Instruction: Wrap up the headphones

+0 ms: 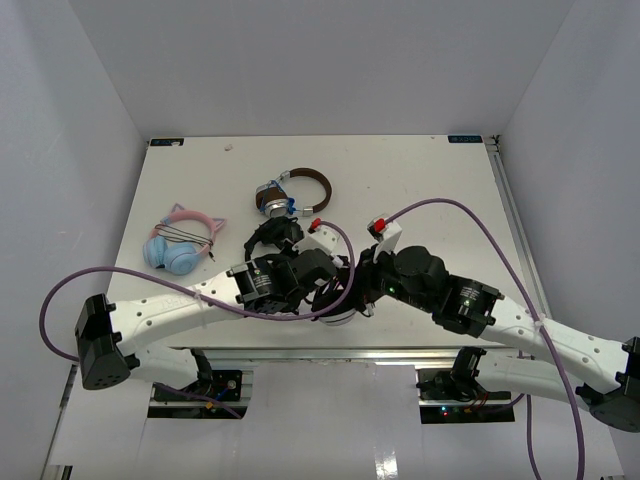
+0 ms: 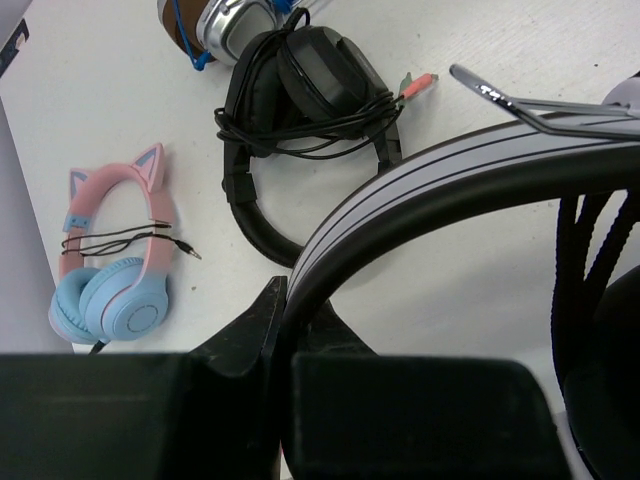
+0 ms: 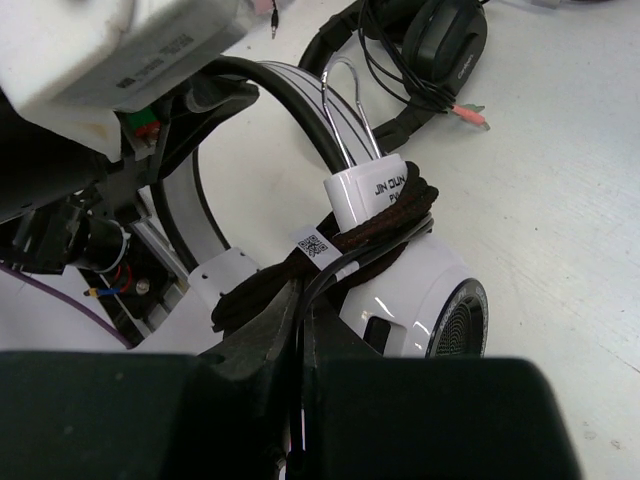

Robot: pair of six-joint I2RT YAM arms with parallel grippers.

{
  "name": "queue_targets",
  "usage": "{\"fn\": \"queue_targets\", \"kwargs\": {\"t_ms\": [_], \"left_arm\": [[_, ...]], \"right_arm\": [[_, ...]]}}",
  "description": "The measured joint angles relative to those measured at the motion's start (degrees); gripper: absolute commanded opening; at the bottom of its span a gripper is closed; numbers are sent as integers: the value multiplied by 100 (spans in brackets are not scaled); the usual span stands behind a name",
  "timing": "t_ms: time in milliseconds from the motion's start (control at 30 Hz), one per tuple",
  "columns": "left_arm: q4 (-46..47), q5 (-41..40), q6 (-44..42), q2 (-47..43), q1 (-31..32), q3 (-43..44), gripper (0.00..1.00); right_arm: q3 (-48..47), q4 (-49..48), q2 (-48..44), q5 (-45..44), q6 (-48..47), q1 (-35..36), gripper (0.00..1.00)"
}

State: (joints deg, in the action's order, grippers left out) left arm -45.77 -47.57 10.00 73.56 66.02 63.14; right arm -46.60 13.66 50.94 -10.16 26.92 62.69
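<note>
The white headphones (image 1: 339, 318) sit between the two arms at the table's near edge, mostly hidden under them in the top view. My left gripper (image 2: 285, 312) is shut on their striped white headband (image 2: 450, 185), which arches across the left wrist view. Dark cable (image 3: 345, 245) is wound in several turns around the yoke above the white ear cup (image 3: 415, 300). My right gripper (image 3: 305, 315) is shut on a thin black strand of that cable, right beside the cup. In the top view the left gripper (image 1: 330, 286) and the right gripper (image 1: 362, 290) nearly meet.
All-black headphones (image 2: 300, 100) with their cord bundled lie just beyond the headband. Brown-banded silver headphones (image 1: 292, 190) lie farther back. Pink and blue cat-ear headphones (image 2: 110, 275) lie at the left. The left arm's wrist and a purple hose (image 3: 60, 300) crowd the right wrist view.
</note>
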Motion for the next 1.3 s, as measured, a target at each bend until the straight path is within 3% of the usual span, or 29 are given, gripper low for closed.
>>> {"fn": "queue_targets", "kwargs": {"t_ms": [567, 667, 1300], "left_arm": [[-1361, -161, 1631, 397, -113, 599, 0], [-1446, -211, 1748, 397, -120, 683, 0], [-1442, -412, 1995, 179, -119, 732, 0]], "right_arm": [[451, -528, -125, -605, 655, 77, 15], [450, -481, -193, -766, 730, 89, 8], [317, -444, 40, -1110, 703, 452, 8]]}}
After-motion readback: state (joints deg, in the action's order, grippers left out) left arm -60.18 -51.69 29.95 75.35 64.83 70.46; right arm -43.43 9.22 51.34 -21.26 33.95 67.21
